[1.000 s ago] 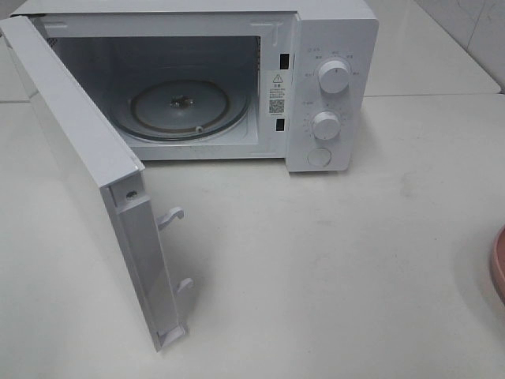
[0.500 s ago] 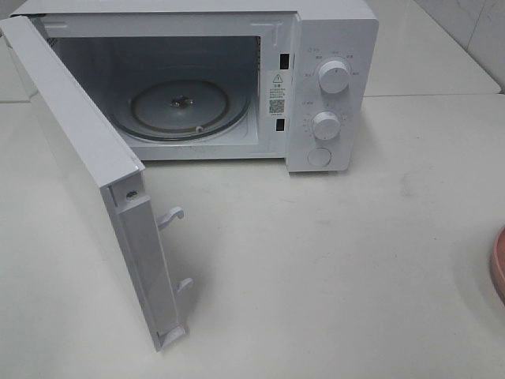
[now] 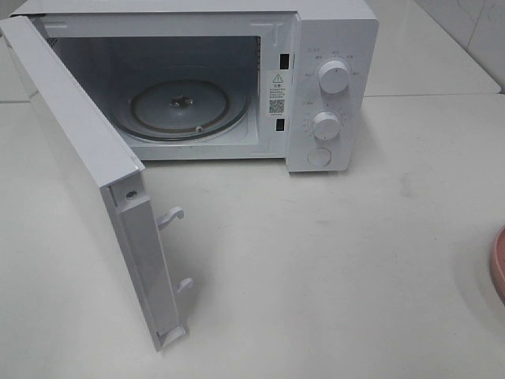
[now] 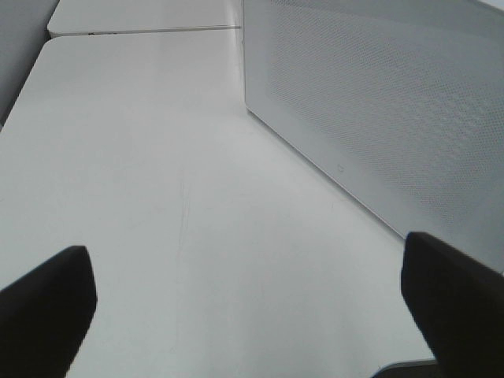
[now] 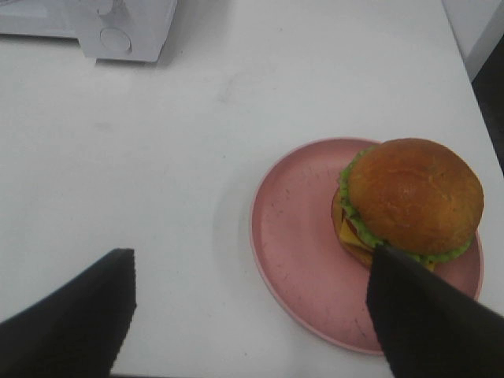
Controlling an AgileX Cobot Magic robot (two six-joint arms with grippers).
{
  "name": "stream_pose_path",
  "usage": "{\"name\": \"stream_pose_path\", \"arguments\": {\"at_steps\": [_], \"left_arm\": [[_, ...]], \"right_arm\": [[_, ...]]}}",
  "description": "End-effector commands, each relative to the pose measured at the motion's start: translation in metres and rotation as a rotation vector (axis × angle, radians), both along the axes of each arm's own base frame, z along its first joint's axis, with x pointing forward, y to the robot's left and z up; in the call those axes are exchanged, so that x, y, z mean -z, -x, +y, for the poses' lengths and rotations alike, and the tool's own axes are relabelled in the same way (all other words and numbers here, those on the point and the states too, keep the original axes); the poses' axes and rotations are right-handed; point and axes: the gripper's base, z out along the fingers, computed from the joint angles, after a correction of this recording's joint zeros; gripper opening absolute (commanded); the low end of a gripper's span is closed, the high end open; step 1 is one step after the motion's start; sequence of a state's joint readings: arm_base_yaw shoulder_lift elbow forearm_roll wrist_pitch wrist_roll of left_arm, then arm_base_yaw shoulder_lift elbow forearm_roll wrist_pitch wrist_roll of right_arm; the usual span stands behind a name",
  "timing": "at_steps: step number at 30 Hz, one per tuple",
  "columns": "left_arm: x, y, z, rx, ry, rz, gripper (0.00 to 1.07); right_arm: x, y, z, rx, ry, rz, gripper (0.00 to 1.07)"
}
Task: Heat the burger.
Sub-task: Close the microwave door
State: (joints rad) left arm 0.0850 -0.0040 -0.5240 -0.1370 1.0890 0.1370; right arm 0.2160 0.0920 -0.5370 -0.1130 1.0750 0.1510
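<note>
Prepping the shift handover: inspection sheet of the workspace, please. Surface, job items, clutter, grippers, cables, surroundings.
Surface: white table, bare and dry where visible.
Job's things: burger sits on the pink plate, toward one side of it, at the table's right edge; only the plate's rim shows in the high view. Microwave at the back, door swung wide open, glass turntable inside with nothing on it.
Clutter: nothing seen.
Grippers: left gripper open, above bare table beside the door's outer face. Right gripper open, above the plate's edge, one finger overlapping the burger in view; holding nothing.
Cables: nothing seen.
Surroundings: second white tabletop behind, tiled wall at far right.
</note>
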Motion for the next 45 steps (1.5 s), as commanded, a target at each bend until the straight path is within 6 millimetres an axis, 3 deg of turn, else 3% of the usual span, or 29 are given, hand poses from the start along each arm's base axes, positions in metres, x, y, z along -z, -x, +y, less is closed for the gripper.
{"name": "stream_pose_path", "arguments": {"at_steps": [1, 8, 45], "left_arm": [[0.000, 0.000, 0.000, 0.003, 0.010, -0.015, 0.98], [0.000, 0.000, 0.000, 0.003, 0.010, -0.015, 0.98], [0.000, 0.000, 0.000, 0.003, 0.010, -0.015, 0.98]], "right_arm": [[0.000, 0.003, -0.001, 0.020, -0.001, -0.070, 0.76], [0.004, 0.013, 0.001, 0.052, -0.019, -0.170, 0.76], [0.004, 0.013, 0.001, 0.060, -0.021, -0.170, 0.75]]}}
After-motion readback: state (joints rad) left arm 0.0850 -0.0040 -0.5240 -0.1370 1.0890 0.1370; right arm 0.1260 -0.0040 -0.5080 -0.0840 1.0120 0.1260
